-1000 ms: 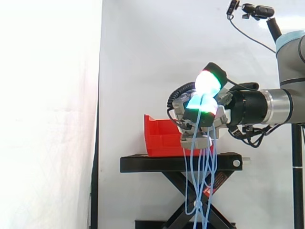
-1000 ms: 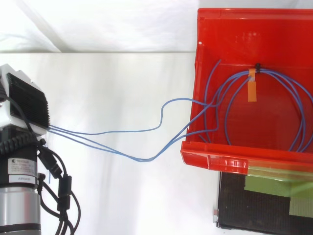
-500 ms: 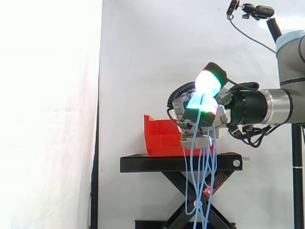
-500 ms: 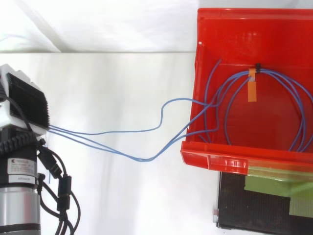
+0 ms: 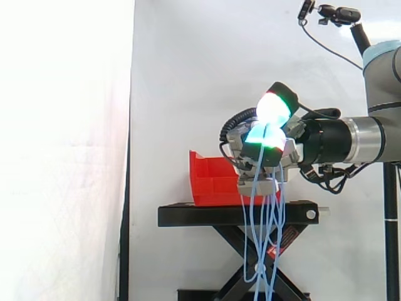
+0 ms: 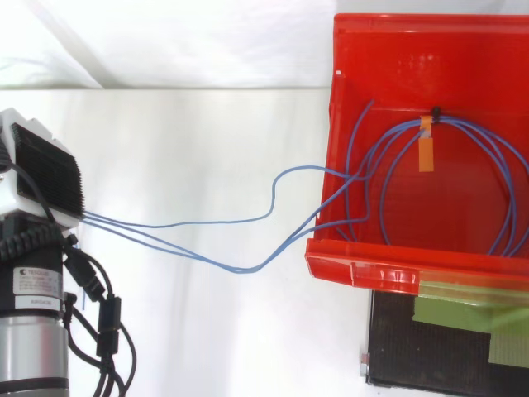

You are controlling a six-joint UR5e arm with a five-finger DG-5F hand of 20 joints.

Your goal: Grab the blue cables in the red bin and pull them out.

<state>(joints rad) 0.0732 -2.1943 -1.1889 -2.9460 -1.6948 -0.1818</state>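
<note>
My hand [image 5: 268,143] hovers to one side of the red bin [image 5: 212,179], its green-white glowing fingers curled round the blue cables [image 5: 260,238]. From the grip several strands hang down in long loops past the stand. In the top view the hand [image 6: 43,175] is at the left edge, well away from the red bin [image 6: 412,274]. The blue cables [image 6: 240,270] stretch from it across the gap and over the bin's left wall. The rest of the coil lies inside the bin, bound by a black tie with an orange tag [image 6: 426,154].
The bin sits on a black scissor stand [image 5: 238,214], whose top shows below the bin's front rim [image 6: 446,347]. A white curtain hangs behind. A small camera on a stalk [image 5: 338,14] stands above the arm at the upper right.
</note>
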